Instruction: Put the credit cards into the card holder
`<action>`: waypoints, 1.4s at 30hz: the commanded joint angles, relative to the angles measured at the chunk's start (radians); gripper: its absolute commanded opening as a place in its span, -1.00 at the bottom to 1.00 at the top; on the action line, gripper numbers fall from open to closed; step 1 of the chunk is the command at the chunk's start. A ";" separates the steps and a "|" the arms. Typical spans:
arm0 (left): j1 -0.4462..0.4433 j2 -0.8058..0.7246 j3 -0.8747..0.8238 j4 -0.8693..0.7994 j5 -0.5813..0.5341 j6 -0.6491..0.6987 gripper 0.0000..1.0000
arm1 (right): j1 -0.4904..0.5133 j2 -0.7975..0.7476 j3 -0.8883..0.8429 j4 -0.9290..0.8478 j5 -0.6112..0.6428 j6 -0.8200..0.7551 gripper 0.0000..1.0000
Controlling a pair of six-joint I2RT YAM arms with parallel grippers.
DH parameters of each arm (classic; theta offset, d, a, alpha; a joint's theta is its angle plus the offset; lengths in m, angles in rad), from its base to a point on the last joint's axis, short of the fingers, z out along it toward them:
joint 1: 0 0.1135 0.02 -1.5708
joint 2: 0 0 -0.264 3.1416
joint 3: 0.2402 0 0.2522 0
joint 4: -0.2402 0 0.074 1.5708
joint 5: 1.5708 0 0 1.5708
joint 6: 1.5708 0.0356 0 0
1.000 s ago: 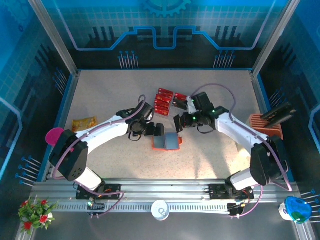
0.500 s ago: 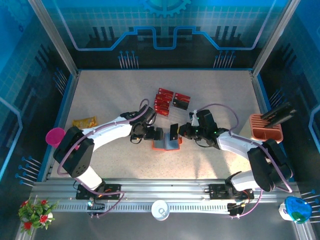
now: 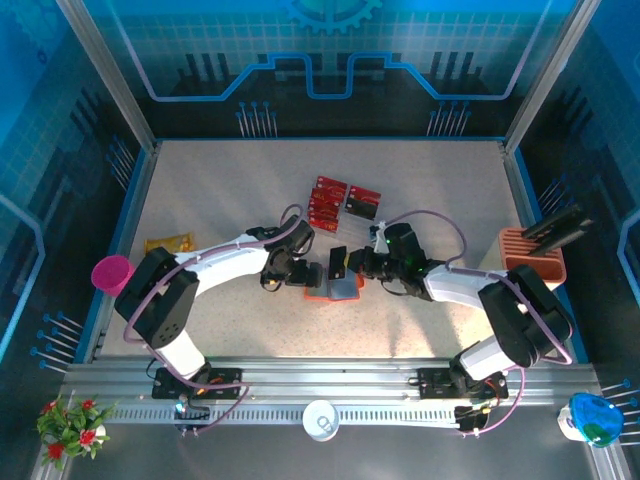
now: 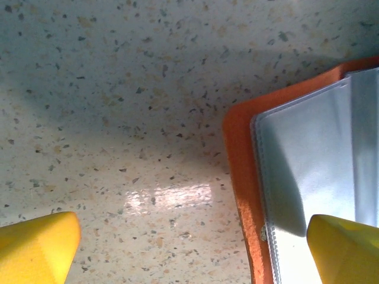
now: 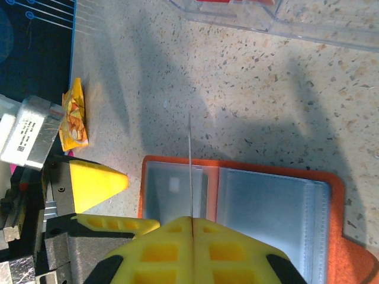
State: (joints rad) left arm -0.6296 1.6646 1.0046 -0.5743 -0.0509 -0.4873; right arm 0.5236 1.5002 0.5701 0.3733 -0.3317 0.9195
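The right gripper (image 5: 190,220), fingers clamped on a credit card (image 5: 190,165), has swung over the open card holder (image 5: 266,195), whose edge lies between the left gripper's (image 4: 189,248) spread fingers, so slotting looks next.

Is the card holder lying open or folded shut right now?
Open. The card holder lies spread flat, both grey inner pocket panels facing up inside its orange-red cover.

1 high rear camera overlooks the whole speckled beige tabletop (image 3: 220,190); 2 wrist cameras look down close, all 3 sharing the orange-red folding wallet (image 3: 340,290) (image 4: 240,177) (image 5: 266,201).
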 commanded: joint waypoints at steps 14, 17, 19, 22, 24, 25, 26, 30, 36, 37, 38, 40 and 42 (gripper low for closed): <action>-0.006 0.057 -0.008 -0.061 -0.049 0.029 0.99 | 0.027 0.066 -0.010 0.083 0.012 0.019 -1.00; -0.007 0.060 -0.011 -0.058 -0.049 0.029 0.99 | 0.030 0.077 -0.009 0.085 0.009 0.018 -1.00; -0.007 0.062 -0.013 -0.057 -0.049 0.029 0.99 | 0.031 0.084 -0.008 0.089 0.004 0.019 -1.00; -0.007 0.063 -0.016 -0.056 -0.048 0.028 0.99 | 0.033 0.096 -0.007 0.095 -0.001 0.019 -1.00; -0.006 0.063 -0.021 -0.055 -0.047 0.029 0.98 | 0.036 0.105 -0.008 0.100 -0.004 0.020 -1.00; -0.007 0.062 -0.023 -0.055 -0.047 0.028 0.98 | 0.036 0.108 -0.008 0.103 -0.003 0.021 -1.00; -0.007 0.064 -0.024 -0.054 -0.047 0.029 0.99 | 0.037 0.112 -0.007 0.103 -0.005 0.019 -1.00; -0.007 0.064 -0.027 -0.051 -0.047 0.030 0.98 | 0.041 0.127 -0.008 0.108 -0.013 0.019 -1.00; -0.007 0.064 -0.030 -0.048 -0.046 0.029 0.99 | 0.044 0.138 -0.009 0.102 -0.031 0.012 -1.00; -0.006 0.065 -0.030 -0.047 -0.046 0.028 0.98 | 0.044 0.137 -0.009 0.099 -0.035 0.009 -1.00; -0.007 0.064 -0.030 -0.046 -0.045 0.028 0.98 | 0.044 0.140 -0.009 0.096 -0.041 0.007 -1.00; -0.006 0.064 -0.029 -0.045 -0.045 0.029 0.98 | 0.045 0.141 -0.006 0.087 -0.053 -0.002 -1.00; -0.007 0.066 -0.029 -0.045 -0.044 0.030 0.98 | 0.045 0.140 -0.003 0.070 -0.065 -0.015 -1.00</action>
State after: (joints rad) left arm -0.6296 1.7161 0.9962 -0.6044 -0.0856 -0.4686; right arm 0.5518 1.6238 0.5690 0.4568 -0.3660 0.9329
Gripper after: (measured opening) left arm 0.992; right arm 0.058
